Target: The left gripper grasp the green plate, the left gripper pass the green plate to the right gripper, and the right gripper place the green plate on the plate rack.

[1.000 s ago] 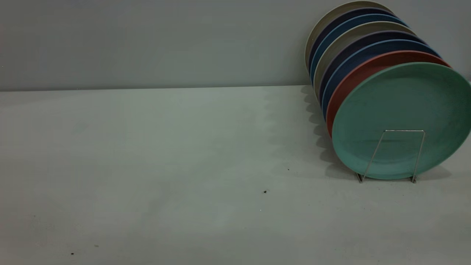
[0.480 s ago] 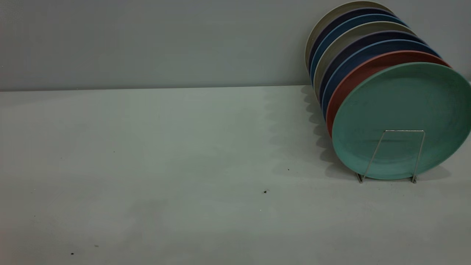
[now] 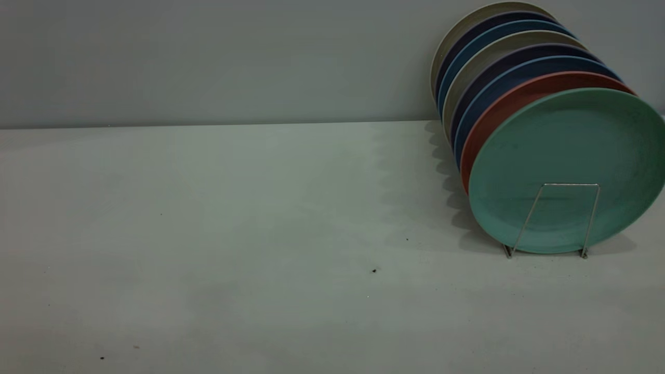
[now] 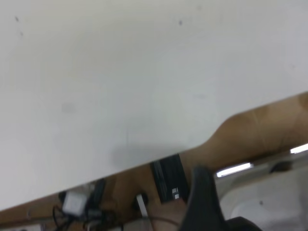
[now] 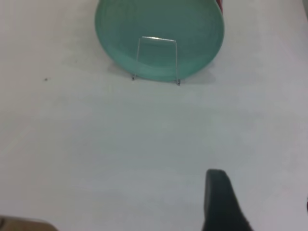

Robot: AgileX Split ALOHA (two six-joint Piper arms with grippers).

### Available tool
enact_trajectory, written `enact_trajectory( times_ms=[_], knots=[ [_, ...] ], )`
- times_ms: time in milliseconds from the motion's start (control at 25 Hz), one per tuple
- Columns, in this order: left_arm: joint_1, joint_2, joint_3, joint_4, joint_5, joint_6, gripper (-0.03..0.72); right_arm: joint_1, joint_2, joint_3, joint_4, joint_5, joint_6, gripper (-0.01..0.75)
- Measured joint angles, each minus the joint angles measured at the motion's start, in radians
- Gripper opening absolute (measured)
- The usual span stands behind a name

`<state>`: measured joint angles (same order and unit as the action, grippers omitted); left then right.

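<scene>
— Where's the green plate [image 3: 569,156]?

— On edge at the front of the row, behind the rack's [image 3: 552,219] front loop, which keeps it from rolling.

— And your grippers?

— My right gripper [image 5: 219,197] sits back from the rack, holding nothing. My left gripper [image 4: 204,202] is over the table edge; the right one is parted, but whether the left is, I can't tell.

The round teal-green plastic plate [image 5: 159,33] stands upright behind a thin silver wire rack loop [image 5: 156,58] on the pale table [image 5: 120,144]; one black end effector finger [image 5: 219,199] shows nearby.
</scene>
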<state>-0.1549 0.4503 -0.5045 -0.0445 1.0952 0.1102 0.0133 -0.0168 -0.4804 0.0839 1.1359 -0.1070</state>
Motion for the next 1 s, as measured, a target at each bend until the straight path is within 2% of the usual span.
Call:
enact_trajectory(
  times_ms=[320, 480, 640, 1000],
  knots=[
    [0.001, -0.302, 0.000, 0.000, 0.042, 0.000, 0.583, 0.000, 0.000, 0.000, 0.000, 0.000, 0.002, 0.440],
    [0.039, -0.456, 0.000, 0.000, 0.057, 0.000, 0.583, -0.003, 0.000, 0.000, 0.000, 0.001, 0.002, 0.440],
    [0.074, -0.473, 0.000, 0.000, 0.060, 0.000, 0.583, -0.011, 0.000, 0.000, 0.000, 0.001, 0.002, 0.440],
    [0.081, -0.473, 0.000, 0.000, 0.060, 0.000, 0.583, -0.011, 0.000, 0.000, 0.000, 0.001, 0.002, 0.440]
  ],
)
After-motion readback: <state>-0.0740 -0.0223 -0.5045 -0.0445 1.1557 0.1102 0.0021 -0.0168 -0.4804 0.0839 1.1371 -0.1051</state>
